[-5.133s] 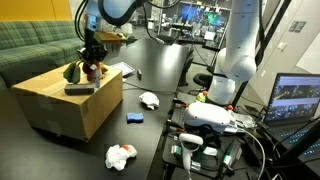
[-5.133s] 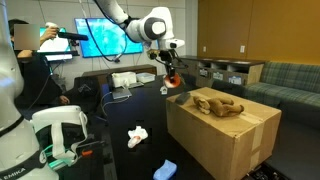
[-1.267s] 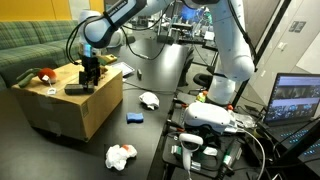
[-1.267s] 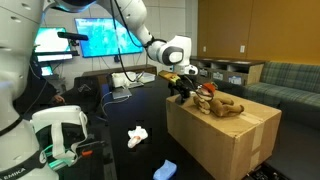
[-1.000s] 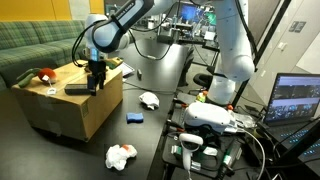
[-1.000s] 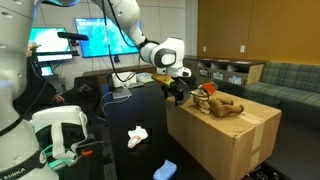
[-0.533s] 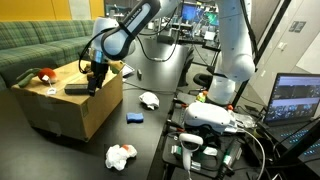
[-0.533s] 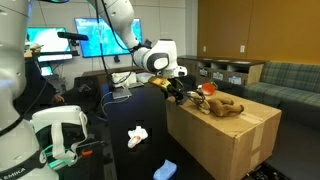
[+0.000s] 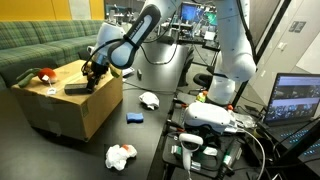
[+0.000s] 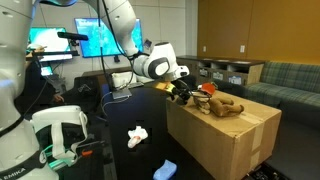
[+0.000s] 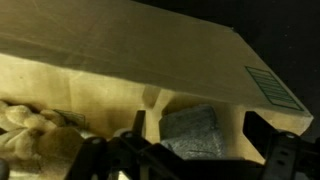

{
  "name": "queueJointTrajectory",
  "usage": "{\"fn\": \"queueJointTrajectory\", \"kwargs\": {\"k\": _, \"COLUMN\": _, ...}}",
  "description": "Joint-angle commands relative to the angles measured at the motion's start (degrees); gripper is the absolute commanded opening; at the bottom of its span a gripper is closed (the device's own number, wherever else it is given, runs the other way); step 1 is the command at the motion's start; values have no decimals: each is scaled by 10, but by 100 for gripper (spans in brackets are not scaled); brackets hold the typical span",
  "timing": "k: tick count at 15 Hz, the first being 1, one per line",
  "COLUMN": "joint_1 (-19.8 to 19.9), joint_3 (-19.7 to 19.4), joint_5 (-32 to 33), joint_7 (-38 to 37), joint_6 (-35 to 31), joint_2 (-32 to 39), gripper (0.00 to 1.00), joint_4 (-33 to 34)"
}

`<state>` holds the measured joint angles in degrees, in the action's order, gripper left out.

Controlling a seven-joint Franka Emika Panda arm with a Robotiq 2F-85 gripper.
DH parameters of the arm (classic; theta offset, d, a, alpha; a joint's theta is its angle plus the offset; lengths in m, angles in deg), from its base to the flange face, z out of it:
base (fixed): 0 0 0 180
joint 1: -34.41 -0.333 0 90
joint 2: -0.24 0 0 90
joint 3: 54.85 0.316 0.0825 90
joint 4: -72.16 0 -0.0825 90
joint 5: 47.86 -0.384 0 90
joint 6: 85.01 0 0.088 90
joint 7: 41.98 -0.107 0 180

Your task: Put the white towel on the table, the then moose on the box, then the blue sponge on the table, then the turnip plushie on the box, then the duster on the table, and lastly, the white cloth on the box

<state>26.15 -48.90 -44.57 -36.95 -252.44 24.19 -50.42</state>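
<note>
- Now the turnip plushie [image 9: 41, 75] is seen lying on the far-left part of the box [image 9: 70, 112], where seconds earlier it was carried in the gripper [image 9: 93, 70].
- The gripper, its jaws spread wide and nothing held, has been brought to the box's right edge, close to the duster [image 9: 78, 89].
- The moose [image 10: 224, 105] is also shown on the box, and the blue sponge [image 9: 134, 119] on the tabletop [image 9: 150, 135].
- The duster is judged the next thing to be moved.
</note>
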Motion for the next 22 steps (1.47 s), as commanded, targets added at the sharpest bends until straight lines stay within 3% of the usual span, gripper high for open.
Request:
{"fn": "queueJointTrajectory", "kwargs": {"k": 1, "joint_1": -17, "joint_3": -31, "joint_5": 32, "joint_7": -19, "joint_6": -45, "joint_2": 24, "gripper": 100, "joint_4": 18}}
{"fn": "queueJointTrajectory", "kwargs": {"k": 8, "joint_1": -13, "joint_3": -30, "joint_5": 34, "joint_7": -6, "joint_6": -74, "joint_2": 62, "gripper": 100, "joint_4": 55}}
{"fn": "queueJointTrajectory", "kwargs": {"k": 15, "joint_1": 19, "joint_3": 28, "joint_5": 22, "joint_7": 24, "joint_6": -56, "joint_2": 84, "gripper": 100, "joint_4": 90}}
{"fn": "queueJointTrajectory", "kwargs": {"k": 17, "joint_1": 44, "joint_3": 61, "joint_5": 15, "joint_7": 47, "joint_6": -39, "joint_2": 90, "gripper": 100, "joint_4": 99}}
{"fn": "queueJointTrajectory", "kwargs": {"k": 18, "joint_1": 54, "joint_3": 74, "joint_5": 11, "joint_7": 54, "joint_6": -32, "joint_2": 94, "gripper": 94, "joint_4": 104}}
{"fn": "queueJointTrajectory", "kwargs": {"k": 19, "joint_1": 60, "joint_3": 82, "joint_5": 9, "joint_7": 61, "joint_6": -27, "joint_2": 96, "gripper": 75, "joint_4": 107}}
{"fn": "queueJointTrajectory", "kwargs": {"k": 22, "joint_1": 64, "joint_3": 81, "joint_5": 8, "joint_7": 61, "joint_6": -9, "joint_2": 98, "gripper": 62, "joint_4": 115}}
